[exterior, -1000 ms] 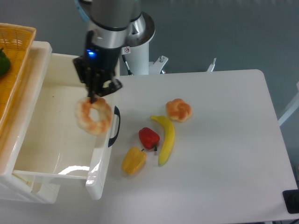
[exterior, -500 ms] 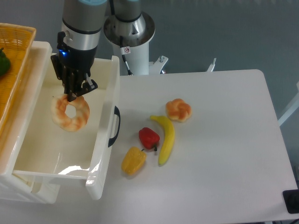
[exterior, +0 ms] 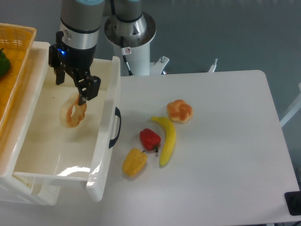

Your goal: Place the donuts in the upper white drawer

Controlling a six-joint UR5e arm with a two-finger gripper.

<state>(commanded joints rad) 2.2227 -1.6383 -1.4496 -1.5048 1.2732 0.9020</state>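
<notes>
The ring donut (exterior: 72,112), golden-orange with pale glaze, is tilted on edge inside the upper white drawer (exterior: 104,141), just below my gripper and free of it. The drawer is pulled open at the left, with a black handle (exterior: 116,128) on its front panel. My gripper (exterior: 73,87) hangs over the drawer's back part, its two fingers spread apart and holding nothing. The knotted bun donut (exterior: 180,111) lies on the white table to the right of the drawer, far from the gripper.
A banana (exterior: 167,139), a red pepper (exterior: 150,139) and a yellow pepper (exterior: 134,162) lie on the table between the drawer and the bun. A woven yellow basket (exterior: 14,52) with a green item (exterior: 3,62) sits on top at far left. The robot base (exterior: 131,33) stands behind.
My gripper carried the ring donut a little further left over the drawer's inside, then opened. The donut has dropped away from the fingers and tipped on edge.
</notes>
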